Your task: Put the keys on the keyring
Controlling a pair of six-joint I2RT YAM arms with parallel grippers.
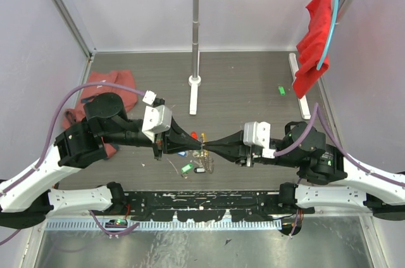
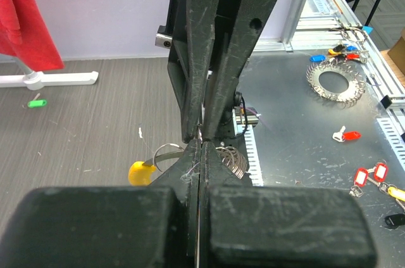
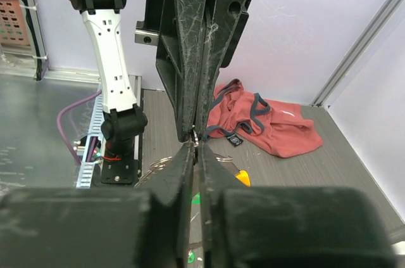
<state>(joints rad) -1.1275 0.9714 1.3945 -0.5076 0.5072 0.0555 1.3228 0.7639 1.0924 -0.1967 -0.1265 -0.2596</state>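
My two grippers meet tip to tip over the middle of the table. The left gripper [image 1: 197, 146] [image 2: 200, 146] is shut on the keyring, whose silvery band and yellow section [image 2: 140, 173] show left of the fingers and whose coil [image 2: 231, 159] shows on the right. The right gripper [image 1: 208, 148] [image 3: 200, 145] has its jaws almost together, pinching a small metal loop of a key at the tips. Below them are the keyring's orange part [image 3: 242, 178] and a green-tagged key [image 1: 186, 167] [image 3: 196, 199]. Another green key [image 1: 281, 90] [image 2: 37, 103] lies far off.
A red cloth [image 1: 101, 90] [image 3: 272, 125] lies crumpled on the left of the table. A rack stand [image 1: 195, 59] rises at the back with a red cloth [image 1: 314, 46] hanging from it. Red-tagged keys [image 2: 370, 176] and a second coiled ring [image 2: 335, 81] lie on the metal bench.
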